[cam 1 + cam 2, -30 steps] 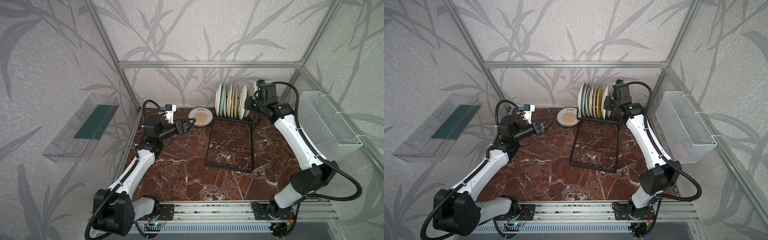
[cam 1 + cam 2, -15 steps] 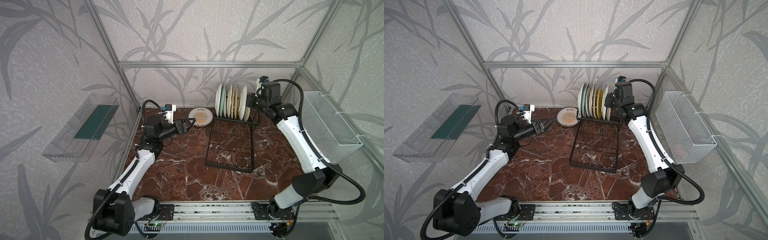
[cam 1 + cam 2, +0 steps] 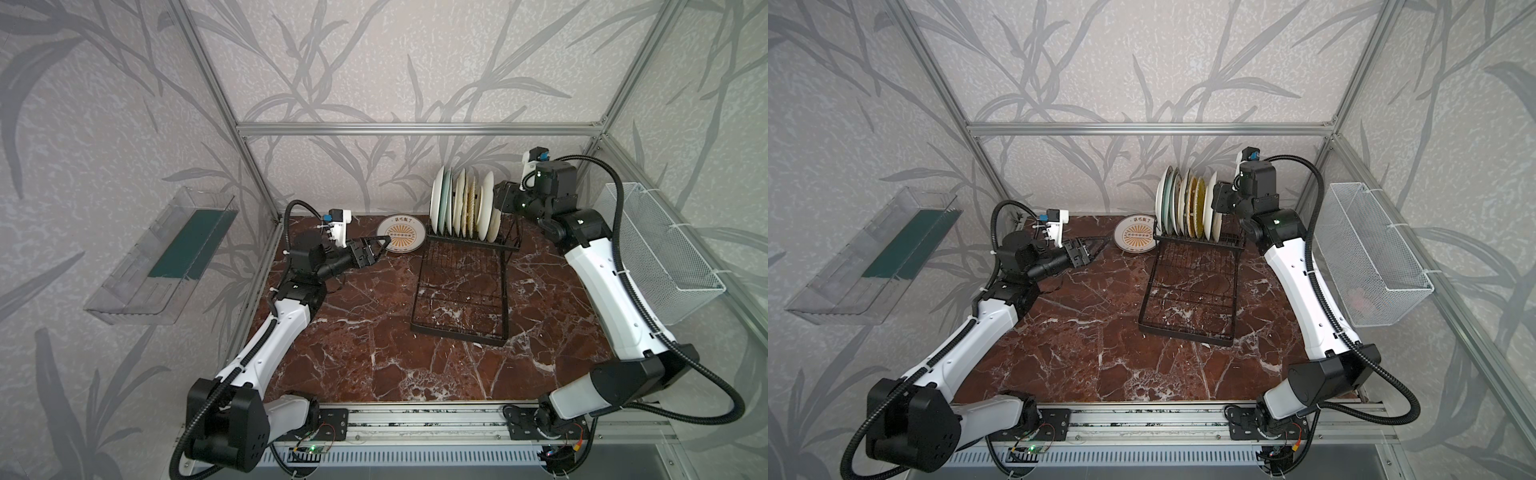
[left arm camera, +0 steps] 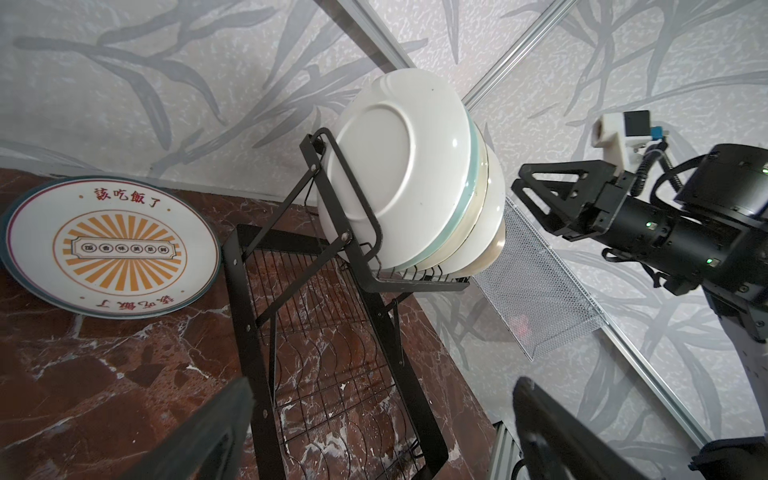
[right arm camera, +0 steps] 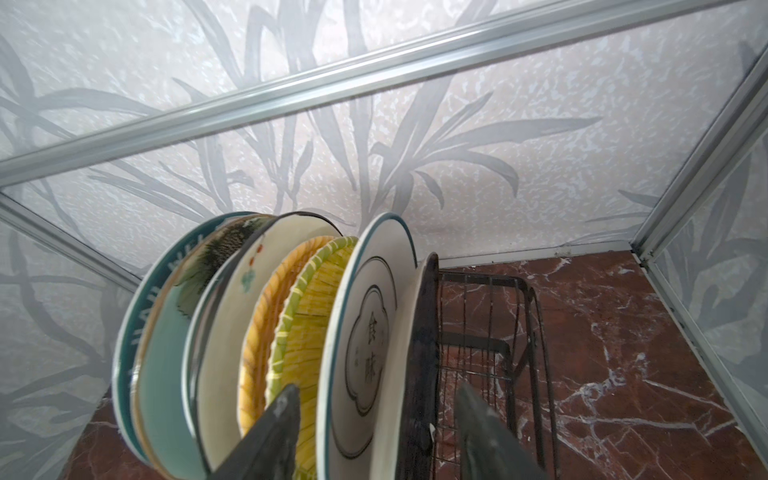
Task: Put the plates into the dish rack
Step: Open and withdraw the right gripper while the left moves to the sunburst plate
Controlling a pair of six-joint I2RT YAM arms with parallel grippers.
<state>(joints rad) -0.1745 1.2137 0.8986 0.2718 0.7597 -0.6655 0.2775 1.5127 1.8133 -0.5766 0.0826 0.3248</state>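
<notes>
Several plates (image 3: pixel 461 205) (image 3: pixel 1187 203) stand on edge in the raised slotted end of the black wire dish rack (image 3: pixel 459 291) (image 3: pixel 1187 291). In the right wrist view the matte black plate (image 5: pixel 424 332) is the outermost, beside a white dark-rimmed plate (image 5: pixel 365 332). My right gripper (image 3: pixel 496 199) (image 3: pixel 1214 199) (image 5: pixel 378 390) (image 4: pixel 519 183) hovers open just off their upper rims, gripping nothing. An orange-sunburst plate (image 3: pixel 401 233) (image 3: pixel 1136 239) (image 4: pixel 110 247) lies flat on the table near the back wall left of the rack. My left gripper (image 3: pixel 384 245) (image 3: pixel 1100 241) (image 4: pixel 384 386) is open and empty, well above the table.
A white mesh basket (image 3: pixel 660 241) (image 3: pixel 1370 253) hangs on the right wall close to my right arm. A clear plastic bin (image 3: pixel 162 257) (image 3: pixel 872 257) hangs on the left wall. The rack's flat grid tray reaches toward the front over the marble table (image 3: pixel 353 340).
My right gripper has opened and drawn back a little up and to the right from the outermost plate in the rack. The left arm has not moved.
</notes>
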